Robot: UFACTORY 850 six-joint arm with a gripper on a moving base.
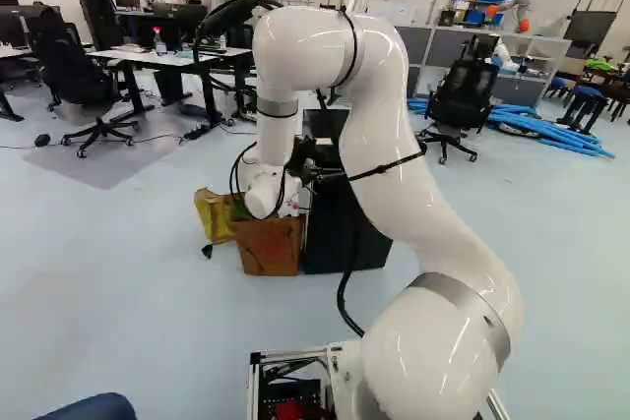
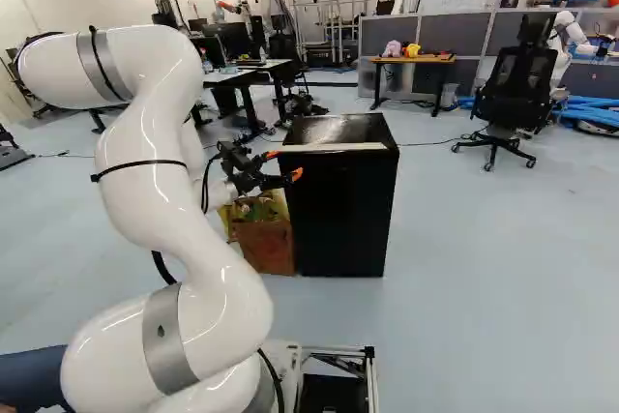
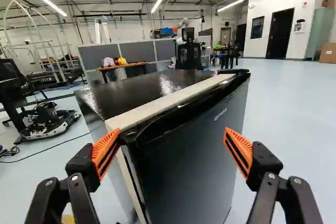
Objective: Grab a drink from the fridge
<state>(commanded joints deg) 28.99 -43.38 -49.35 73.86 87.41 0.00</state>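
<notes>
At twelve o'clock from our base: black fridge (image 2: 338, 210), door (image 3: 189, 166) shut, drink out of sight. Pinching off-line, we could skid along the slick door edge or shove the fridge. Arm (image 2: 160, 191) arched high, bent down at the fridge's nine o'clock side. End effector (image 3: 172, 129) spread, gripping nothing.

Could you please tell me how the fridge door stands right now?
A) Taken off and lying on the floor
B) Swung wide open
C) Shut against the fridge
C: in the wrist view the door lies flush along the front of the fridge, with the tool open before it.
</notes>
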